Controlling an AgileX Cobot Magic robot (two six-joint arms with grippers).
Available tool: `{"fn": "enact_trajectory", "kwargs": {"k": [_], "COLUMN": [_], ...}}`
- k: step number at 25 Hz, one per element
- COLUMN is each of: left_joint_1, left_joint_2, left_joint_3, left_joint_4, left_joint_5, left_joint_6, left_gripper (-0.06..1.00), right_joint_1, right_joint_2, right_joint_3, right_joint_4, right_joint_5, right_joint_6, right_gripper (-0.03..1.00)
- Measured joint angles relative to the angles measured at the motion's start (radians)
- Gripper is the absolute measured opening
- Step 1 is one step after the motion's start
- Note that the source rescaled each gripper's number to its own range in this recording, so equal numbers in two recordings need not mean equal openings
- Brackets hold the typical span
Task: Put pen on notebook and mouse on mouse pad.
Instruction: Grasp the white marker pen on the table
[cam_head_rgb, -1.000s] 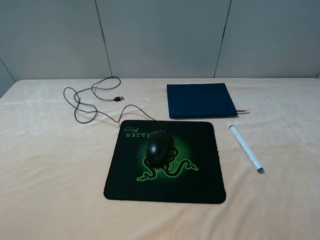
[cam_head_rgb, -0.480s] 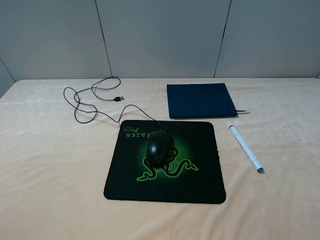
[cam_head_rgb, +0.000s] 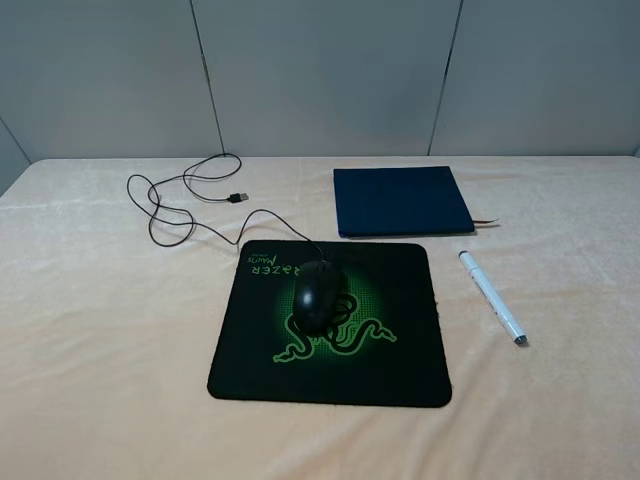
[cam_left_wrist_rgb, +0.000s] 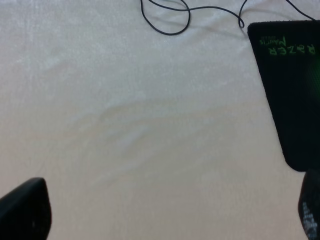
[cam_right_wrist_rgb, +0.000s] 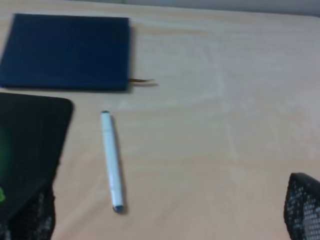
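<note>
Empty, wide-open left gripper (cam_left_wrist_rgb: 167, 212), right gripper (cam_right_wrist_rgb: 167, 210). White pen (cam_head_rgb: 491, 297) flat beside mouse pad (cam_head_rgb: 405, 350), axis diagonal, grey tip nearward, other end toward notebook (cam_head_rgb: 400, 200). Black mouse (cam_head_rgb: 315, 297) atop pad.

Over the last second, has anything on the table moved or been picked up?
Nothing visibly changed. The mouse still sits on the mouse pad. The pen still lies on the table beside the pad, apart from the notebook. The left gripper and right gripper stay open, holding nothing.
</note>
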Motion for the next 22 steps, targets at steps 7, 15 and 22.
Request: {"fn": "enact_trajectory", "kwargs": {"k": [7, 15, 22], "left_joint_1": [0.0, 0.0, 0.0], "left_joint_2": [0.0, 0.0, 0.0], "left_joint_3": [0.0, 0.0, 0.0], "left_joint_4": [0.0, 0.0, 0.0], "left_joint_5": [0.0, 0.0, 0.0], "left_joint_6": [0.0, 0.0, 0.0], "left_gripper": [1.0, 1.0, 1.0], "right_joint_1": [0.085, 0.09, 0.09], "right_joint_2": [0.287, 0.538, 0.632], "right_joint_3": [-0.031, -0.031, -0.033], "right_joint_4": [0.002, 0.013, 0.076], "right_joint_5": [-0.016, -0.069, -0.112], "right_joint_6": [-0.008, -0.032, -0.065], "right_gripper": [1.0, 1.0, 1.0]}}
